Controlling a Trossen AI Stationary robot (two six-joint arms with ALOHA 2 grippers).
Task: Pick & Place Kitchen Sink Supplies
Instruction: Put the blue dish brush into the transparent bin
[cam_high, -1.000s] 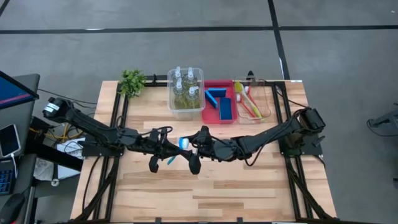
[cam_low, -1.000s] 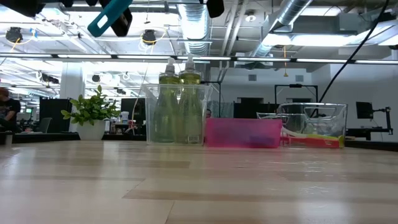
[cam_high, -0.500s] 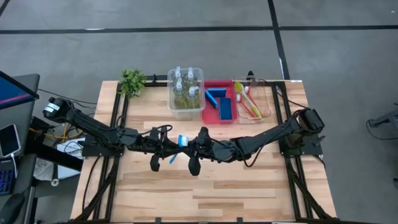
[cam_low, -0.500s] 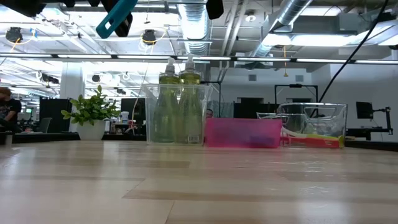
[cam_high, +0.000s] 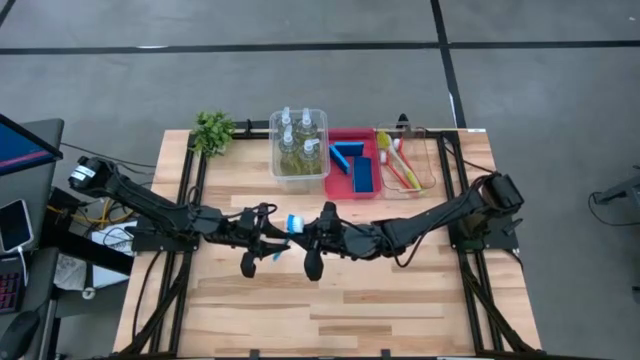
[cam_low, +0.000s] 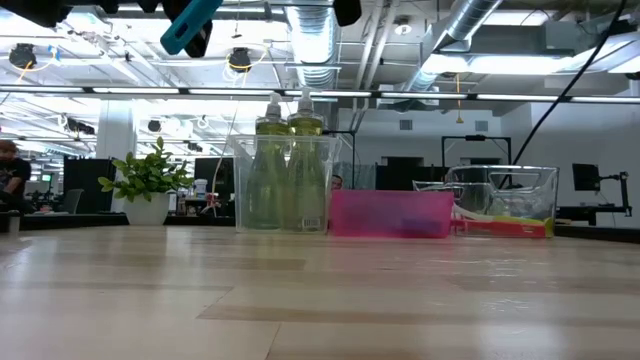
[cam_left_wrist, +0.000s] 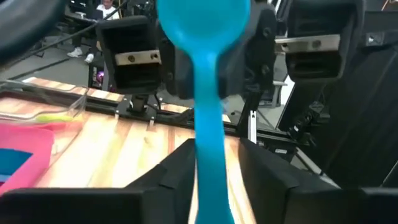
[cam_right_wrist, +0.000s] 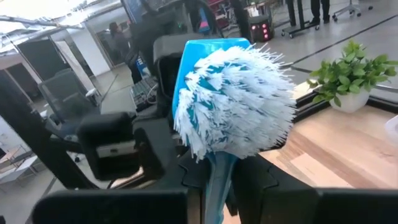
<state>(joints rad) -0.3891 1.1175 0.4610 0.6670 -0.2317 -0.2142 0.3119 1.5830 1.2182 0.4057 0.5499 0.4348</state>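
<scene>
Since 1 second ago the blue brush (cam_high: 288, 230) has crept toward the right gripper (cam_high: 313, 236), whose fingers now pinch its handle under the bristles; the left gripper (cam_high: 262, 238) is easing open. It hangs above the bench's middle. Release too early and it drops. The high view shows the bins (cam_high: 352, 163) at the far edge holding everything else.
</scene>
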